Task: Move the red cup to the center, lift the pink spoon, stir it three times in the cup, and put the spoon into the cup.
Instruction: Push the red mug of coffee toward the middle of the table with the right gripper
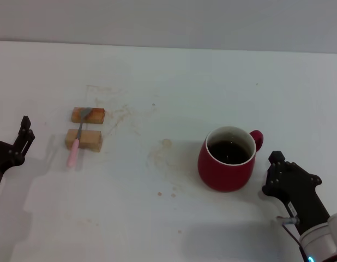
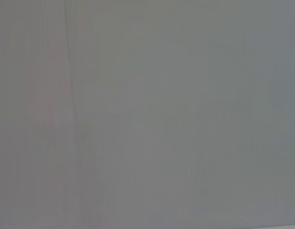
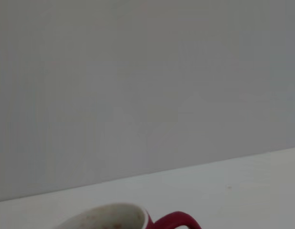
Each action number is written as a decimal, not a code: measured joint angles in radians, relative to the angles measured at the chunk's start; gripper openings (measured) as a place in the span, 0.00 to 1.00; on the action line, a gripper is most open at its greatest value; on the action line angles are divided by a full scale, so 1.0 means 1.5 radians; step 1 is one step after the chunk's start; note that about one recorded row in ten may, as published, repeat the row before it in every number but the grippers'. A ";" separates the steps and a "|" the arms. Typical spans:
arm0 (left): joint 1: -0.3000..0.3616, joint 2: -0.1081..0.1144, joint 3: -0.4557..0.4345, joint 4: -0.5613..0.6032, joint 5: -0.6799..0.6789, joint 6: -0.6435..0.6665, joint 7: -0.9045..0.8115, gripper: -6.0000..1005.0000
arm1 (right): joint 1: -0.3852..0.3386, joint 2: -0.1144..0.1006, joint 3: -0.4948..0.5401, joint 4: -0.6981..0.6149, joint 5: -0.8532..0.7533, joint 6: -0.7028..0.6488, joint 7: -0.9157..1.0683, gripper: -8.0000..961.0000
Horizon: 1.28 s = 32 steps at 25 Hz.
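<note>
Glossy dark-red cup (image 1: pixel 227 164) with white inside, dark liquid, loop handle toward right claw (image 1: pixel 276 170), grip unreadable.

Red cup (image 1: pixel 226 159) right of centre; pink spoon (image 1: pixel 78 140) across wooden blocks (image 1: pixel 85 127); right gripper (image 1: pixel 277 174) beside cup.
</note>
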 joint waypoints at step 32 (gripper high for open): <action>0.004 -0.001 0.001 -0.001 0.000 0.008 -0.001 0.80 | 0.055 0.000 0.024 0.014 -0.041 0.049 0.002 0.01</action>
